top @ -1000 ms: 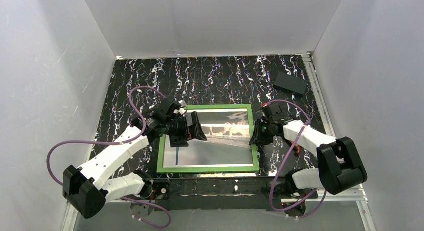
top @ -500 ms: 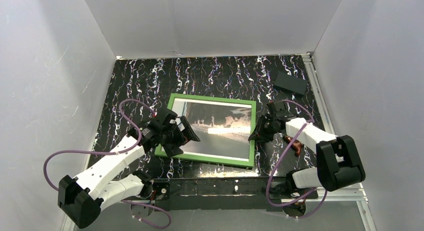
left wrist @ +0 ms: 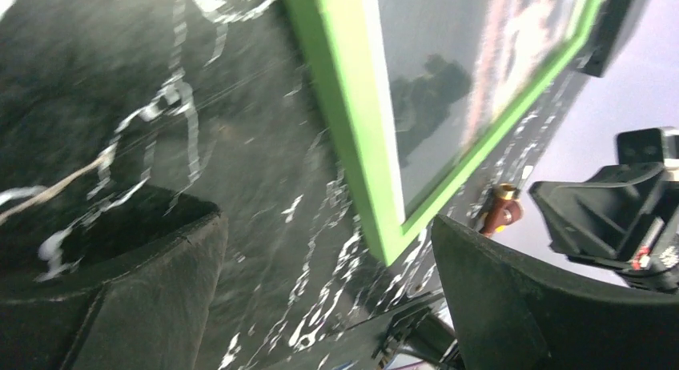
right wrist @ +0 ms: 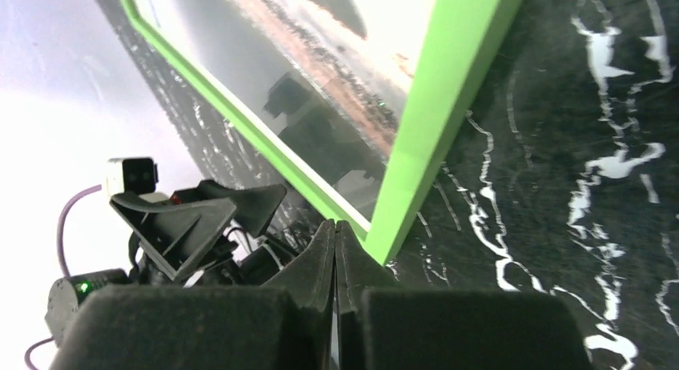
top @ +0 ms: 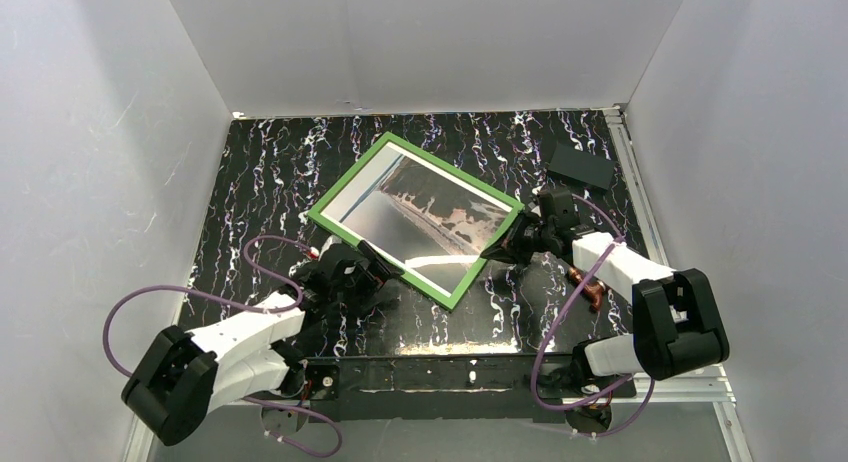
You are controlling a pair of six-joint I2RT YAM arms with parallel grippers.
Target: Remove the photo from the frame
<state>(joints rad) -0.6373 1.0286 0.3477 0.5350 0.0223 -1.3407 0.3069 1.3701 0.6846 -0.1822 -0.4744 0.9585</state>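
Quick headcount: one thin rectangular frame (top: 347, 177) with a bright green border, one grey-beige photo (top: 430, 207) inside it, and one dark flat rectangular block (top: 581, 166). They're all on one black marbled surface (top: 270, 172). Two white-and-black robot arms, left arm (top: 240, 332) and right arm (top: 615, 265). Two claws, left claw (left wrist: 327, 226) and right claw (right wrist: 335, 230). Two purple cables (top: 150, 297) as well.

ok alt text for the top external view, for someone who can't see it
A green frame with the photo inside sits diagonally on a black marbled table. The shut right gripper points at its lower right edge; the open left gripper sits near its lower left edge.
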